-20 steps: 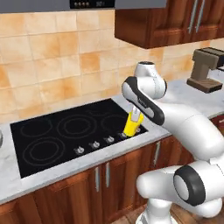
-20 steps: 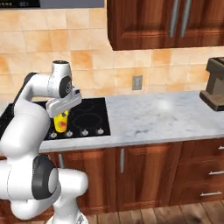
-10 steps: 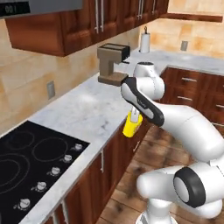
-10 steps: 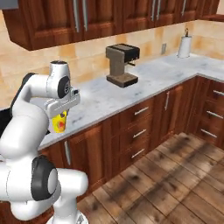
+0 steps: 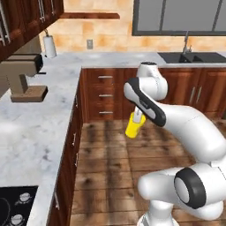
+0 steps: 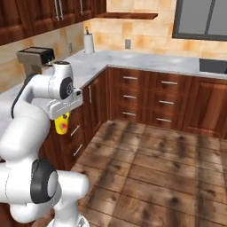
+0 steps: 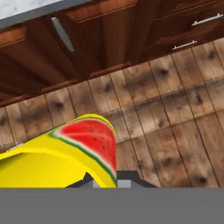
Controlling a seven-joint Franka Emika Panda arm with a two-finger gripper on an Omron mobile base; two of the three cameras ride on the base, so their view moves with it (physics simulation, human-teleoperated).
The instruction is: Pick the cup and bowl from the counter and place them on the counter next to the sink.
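Yellow cup hangs upright, clamped in gripper.

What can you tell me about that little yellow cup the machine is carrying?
The cup is a small yellow tumbler, smooth and glossy like plastic, with a red watermelon-slice picture edged in green on its side. It hangs upright in the air beneath the robot's hand, gripped at the top by the fingers, over the wooden floor and away from any counter.
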